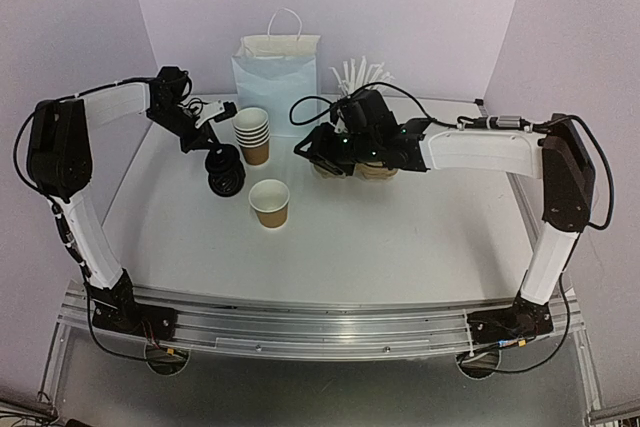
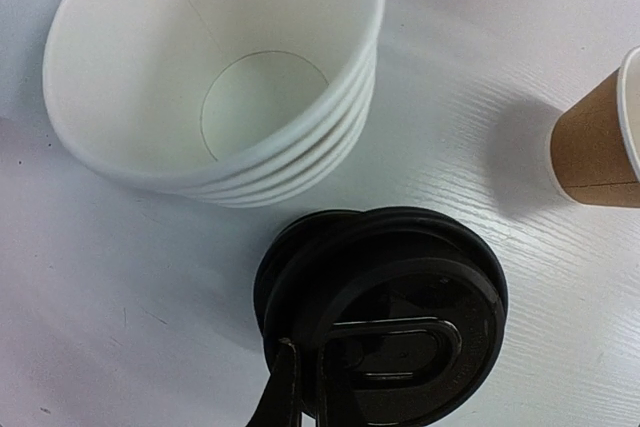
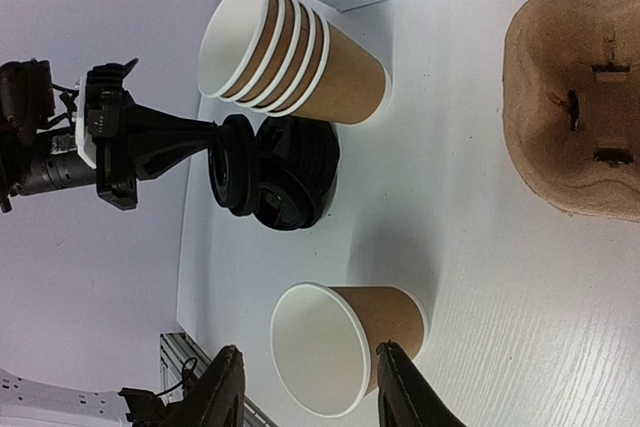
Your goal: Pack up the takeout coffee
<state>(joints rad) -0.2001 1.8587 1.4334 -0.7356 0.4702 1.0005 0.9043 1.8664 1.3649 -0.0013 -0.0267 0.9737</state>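
Observation:
A stack of black lids (image 1: 227,178) lies left of centre. My left gripper (image 1: 212,145) is shut on the rim of the top lid (image 2: 395,322), lifted and tilted on edge off the stack (image 3: 300,172). In the right wrist view the left gripper (image 3: 205,137) holds that lid (image 3: 232,165). A stack of brown cups (image 1: 252,135) stands just behind the lids. One brown cup (image 1: 270,203) stands alone in front. My right gripper (image 1: 312,152) is open and empty, above and apart from the single cup (image 3: 340,347). The tan carrier (image 1: 378,171) lies under the right wrist.
A white handled paper bag (image 1: 275,72) stands at the back centre. A white cup of white sticks (image 1: 362,75) stands to its right. The carrier (image 3: 580,97) shows empty wells. The cup stack (image 2: 220,77) and the single cup (image 2: 600,147) stand to the right of the lids.

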